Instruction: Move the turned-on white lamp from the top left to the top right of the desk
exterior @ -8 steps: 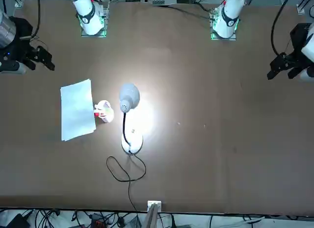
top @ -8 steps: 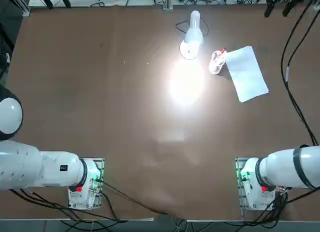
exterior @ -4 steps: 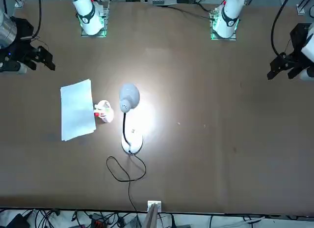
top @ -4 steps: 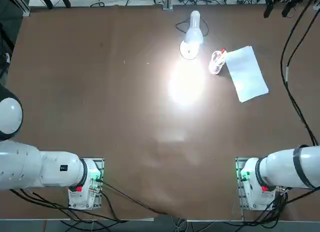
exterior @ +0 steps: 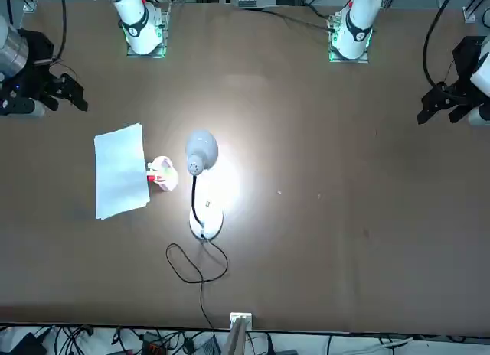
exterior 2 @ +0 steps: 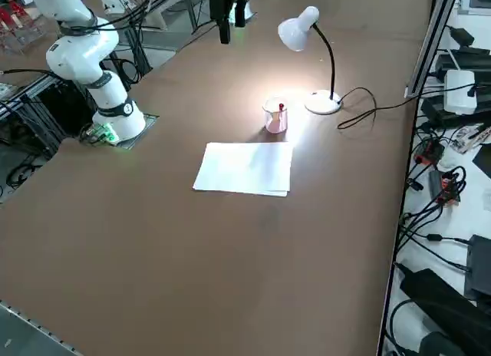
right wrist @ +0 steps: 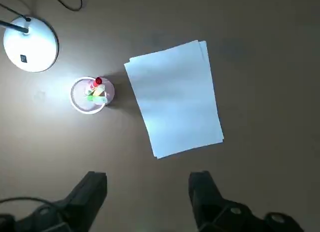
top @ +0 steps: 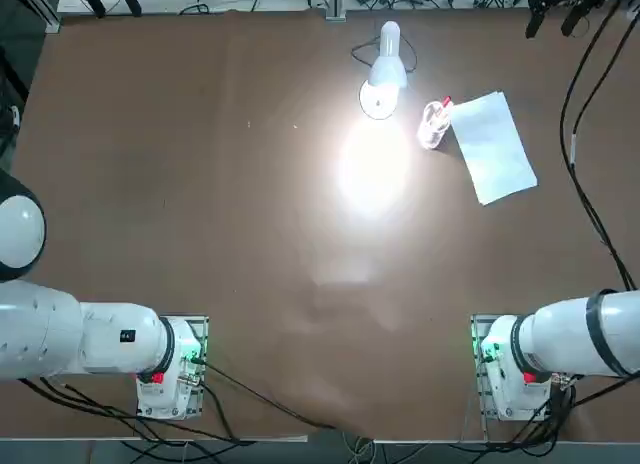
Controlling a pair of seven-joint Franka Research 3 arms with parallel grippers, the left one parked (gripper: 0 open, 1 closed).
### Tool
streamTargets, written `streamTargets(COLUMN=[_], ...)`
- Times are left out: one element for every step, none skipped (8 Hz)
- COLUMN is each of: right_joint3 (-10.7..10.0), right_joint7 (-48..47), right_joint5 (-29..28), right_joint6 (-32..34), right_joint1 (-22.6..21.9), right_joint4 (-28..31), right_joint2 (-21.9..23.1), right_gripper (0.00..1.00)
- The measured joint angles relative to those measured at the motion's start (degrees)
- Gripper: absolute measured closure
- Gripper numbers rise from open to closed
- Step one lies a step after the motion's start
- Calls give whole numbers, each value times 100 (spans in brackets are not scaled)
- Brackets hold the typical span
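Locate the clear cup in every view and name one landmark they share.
Top: cup right of centre, far side.
Front: cup left of centre.
Right side: cup centre, upper half.
Right wrist: cup ahead of the right claw.
Landmark: between lamp base and paper sheet.

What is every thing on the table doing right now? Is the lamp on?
lamp: switched on, upright, head glowing onto the desk, not held.
cord: looped loosely behind the lamp's base.
clear cup: upright, holding coloured items.
paper sheet: lying flat beside the cup.
right gripper: open, holding nothing, high above the paper.
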State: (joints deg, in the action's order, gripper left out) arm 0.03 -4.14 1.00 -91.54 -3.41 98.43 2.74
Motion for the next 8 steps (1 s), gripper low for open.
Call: streamTargets(right_joint3=[3, 12, 27, 54, 71, 86, 101, 110], right_joint7=[-21, -83, -288, -508, -782, -1223, -1709, -2183], right_joint5=[-19, -112, -253, -395, -472, -487, -487, -483], right_joint6=[-10, -22, -96, -277, -501, -726, -917, -1141], right_joint1=[-28, -160, -418, -748, -1143, -1585, -2032, -2435], right_joint4=[-33, -74, -113, -126, -140, -154, -175, -188], right_joint2=[-111, -248, -383, -482, -536, -544, -540, -536], right_gripper=[0, 0, 0, 0, 0, 0, 0, 0])
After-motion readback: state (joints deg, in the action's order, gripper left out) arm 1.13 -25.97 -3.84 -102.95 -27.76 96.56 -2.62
